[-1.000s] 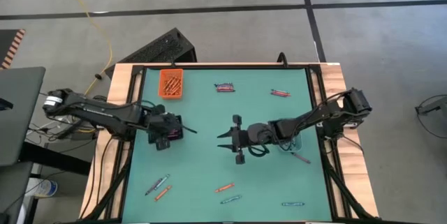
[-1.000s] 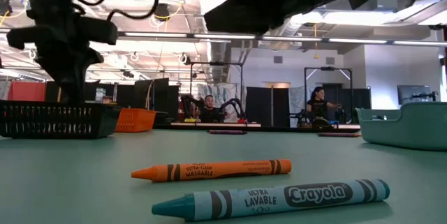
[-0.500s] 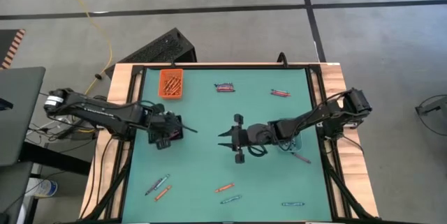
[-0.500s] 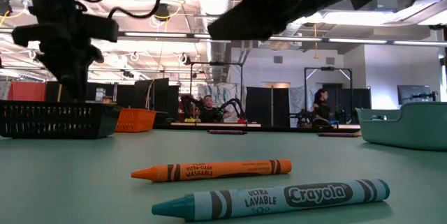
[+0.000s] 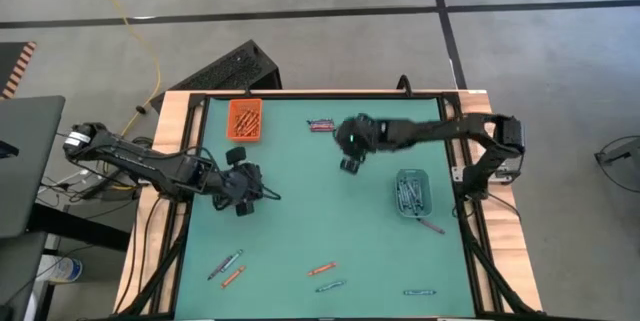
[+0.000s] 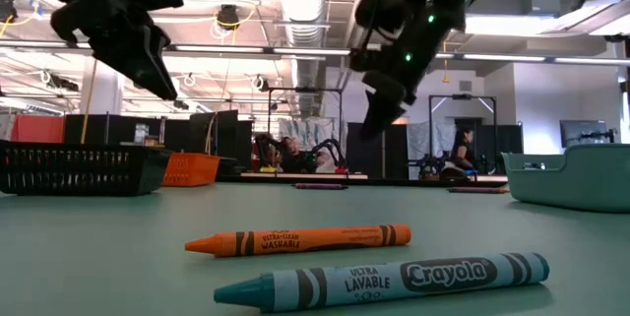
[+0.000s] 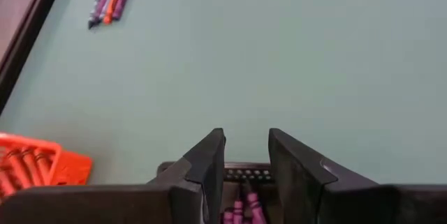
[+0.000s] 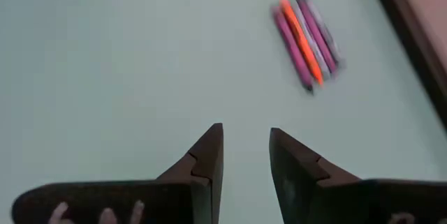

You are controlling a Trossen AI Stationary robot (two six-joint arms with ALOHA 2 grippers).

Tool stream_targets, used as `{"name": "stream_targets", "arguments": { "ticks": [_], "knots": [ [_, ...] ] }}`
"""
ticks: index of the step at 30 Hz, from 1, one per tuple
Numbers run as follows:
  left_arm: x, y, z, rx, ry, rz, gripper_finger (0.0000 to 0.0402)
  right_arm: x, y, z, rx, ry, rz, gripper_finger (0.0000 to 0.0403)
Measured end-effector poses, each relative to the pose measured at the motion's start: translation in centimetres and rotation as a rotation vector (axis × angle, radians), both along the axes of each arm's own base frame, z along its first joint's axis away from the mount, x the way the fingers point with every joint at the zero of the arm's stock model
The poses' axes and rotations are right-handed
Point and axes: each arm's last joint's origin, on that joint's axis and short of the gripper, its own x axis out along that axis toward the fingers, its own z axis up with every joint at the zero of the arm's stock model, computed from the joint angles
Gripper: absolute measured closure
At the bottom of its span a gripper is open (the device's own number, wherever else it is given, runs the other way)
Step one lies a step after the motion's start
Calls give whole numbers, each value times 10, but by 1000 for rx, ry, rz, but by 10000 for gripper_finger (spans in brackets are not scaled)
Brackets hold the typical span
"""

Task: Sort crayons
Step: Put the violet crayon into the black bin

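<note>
My right gripper (image 8: 244, 155) hangs empty, fingers parted, with a small bunch of crayons (image 8: 305, 37) ahead. My left gripper (image 7: 246, 160), also parted, hovers over the black tray (image 7: 246, 175).

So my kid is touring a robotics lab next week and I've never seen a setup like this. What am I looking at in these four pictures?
It is a robot with two dark arms at a green table, sorting crayons by colour into small trays. One picture looks straight down, one looks level across the tabletop, and two come from cameras on the arms' wrists.

The left gripper hangs open and empty over the black tray, which holds purple crayons. The right gripper, also open and empty, is near a small bunch of purple and orange crayons at the far edge.

An orange tray holds orange crayons and a teal-green tray holds bluish ones. Loose crayons, such as an orange one and a teal one, lie along the near side.
</note>
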Motion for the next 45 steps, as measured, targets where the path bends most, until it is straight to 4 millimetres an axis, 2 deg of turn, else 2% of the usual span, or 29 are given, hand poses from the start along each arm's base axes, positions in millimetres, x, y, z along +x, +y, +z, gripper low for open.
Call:
{"name": "stream_targets", "arguments": {
  "ticks": [4, 8, 11, 14, 20, 24, 27, 33, 39, 45],
  "knots": [
    [-1, -6, -6, 7, -7, -48, 300, -3, -46, 1, 111, -143, -27, 284],
    [-3, -12, -11, 8, -21, -74, 300, 2, -76, -12, 147, -197, -47, 277],
    [-5, -15, -11, 7, -26, -92, 300, 12, -91, -26, 163, -109, -3, 277],
    [-6, -17, -12, 9, -18, -107, 300, 31, -102, -33, 148, -36, 60, 276],
    [-6, -18, -12, 3, -21, -106, 300, 57, -127, -26, 121, 10, 110, 276],
    [-6, -18, -12, 11, -19, -113, 300, 65, -143, -36, 121, 47, 117, 276],
    [-6, -18, -12, 16, -21, -118, 300, 64, -151, -54, 166, 114, 109, 276],
    [-6, -18, -12, 22, -19, -123, 300, 54, -167, -56, 296, 71, 106, 281],
    [-6, -18, -12, 22, -19, -123, 300, 45, -167, -60, 340, 149, 86, 290],
    [-6, -18, -12, 22, -19, -123, 300, 48, -159, -60, 316, 195, 110, 305]
  ]
}}
